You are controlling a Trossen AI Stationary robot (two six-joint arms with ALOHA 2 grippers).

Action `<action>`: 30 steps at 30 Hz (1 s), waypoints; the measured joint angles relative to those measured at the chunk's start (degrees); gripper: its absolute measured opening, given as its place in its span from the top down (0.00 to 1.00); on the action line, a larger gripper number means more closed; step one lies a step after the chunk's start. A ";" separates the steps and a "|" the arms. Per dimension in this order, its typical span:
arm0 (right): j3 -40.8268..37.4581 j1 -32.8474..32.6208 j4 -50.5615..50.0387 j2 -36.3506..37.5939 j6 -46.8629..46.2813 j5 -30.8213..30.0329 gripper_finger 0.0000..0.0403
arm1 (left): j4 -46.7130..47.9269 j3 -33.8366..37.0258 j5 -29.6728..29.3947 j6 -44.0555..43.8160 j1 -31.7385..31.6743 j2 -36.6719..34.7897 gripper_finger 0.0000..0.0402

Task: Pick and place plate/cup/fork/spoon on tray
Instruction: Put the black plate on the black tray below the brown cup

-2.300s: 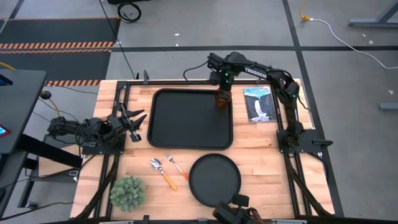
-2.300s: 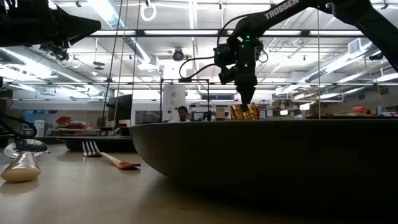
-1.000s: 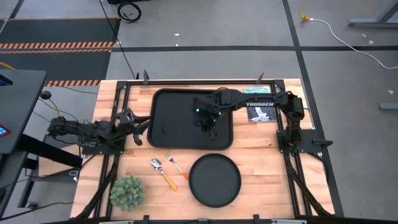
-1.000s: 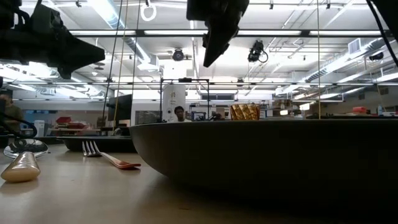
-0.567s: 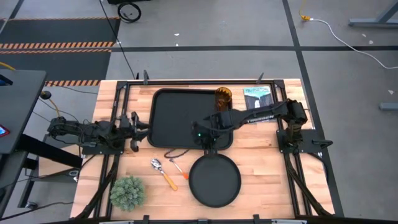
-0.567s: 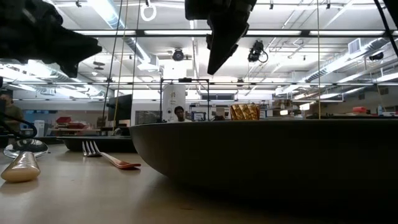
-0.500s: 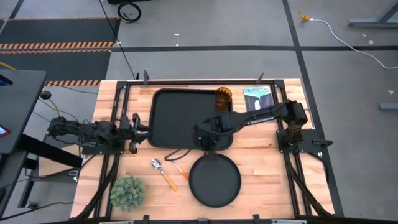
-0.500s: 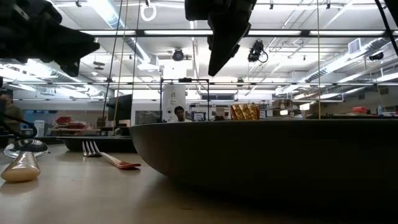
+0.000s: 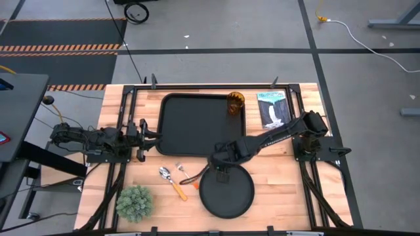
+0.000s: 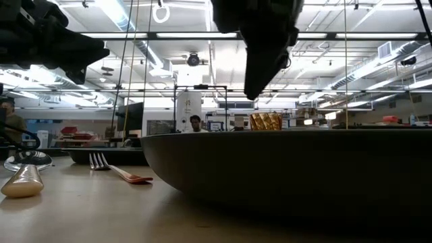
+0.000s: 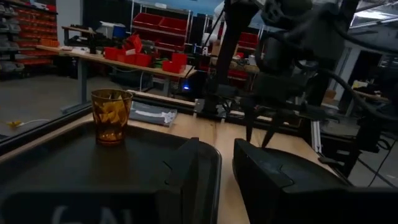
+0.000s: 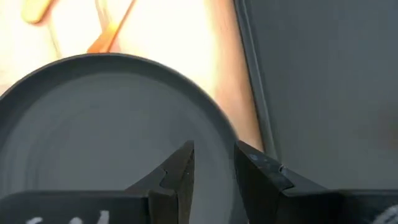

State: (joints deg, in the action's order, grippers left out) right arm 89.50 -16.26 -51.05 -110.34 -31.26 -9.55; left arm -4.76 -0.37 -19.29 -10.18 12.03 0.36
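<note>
The round black plate (image 9: 226,190) lies on the wood near the table's near edge. My right gripper (image 9: 222,172) hangs open over the plate's far rim (image 12: 186,81), fingers pointing down and clear of it (image 10: 260,81). The amber cup (image 9: 235,103) stands upright in the far right corner of the black tray (image 9: 197,124). The fork (image 9: 186,176) and spoon (image 9: 172,182) lie on the wood left of the plate. My left gripper (image 9: 141,130) waits open at the tray's left rim (image 11: 214,168).
A small booklet (image 9: 273,110) lies right of the tray. A green plant ball (image 9: 134,202) sits at the near left corner. Black frame rails (image 9: 125,111) run along the table's sides. A person shows in the room far behind the table (image 10: 197,123).
My right gripper has gone from above the tray's far right corner toward the table's near edge and somewhat down, and now hangs over the plate's far rim. The cup stays standing on the tray.
</note>
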 joint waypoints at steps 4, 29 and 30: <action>-0.99 -3.05 -0.14 0.01 -6.48 -3.34 0.71 | 0.05 -0.01 0.00 -0.13 0.00 0.00 0.73; -27.27 -7.21 9.70 17.14 -43.30 1.65 0.71 | 0.22 -0.01 -0.11 -1.08 0.00 0.00 0.73; -27.90 -6.96 9.73 17.16 -43.90 2.58 0.71 | 0.22 -0.01 -0.11 -1.02 0.00 0.00 0.73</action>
State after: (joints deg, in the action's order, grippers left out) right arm 61.60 -23.22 -41.32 -93.19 -75.16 -6.98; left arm -4.54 -0.38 -19.40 -11.20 12.03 0.36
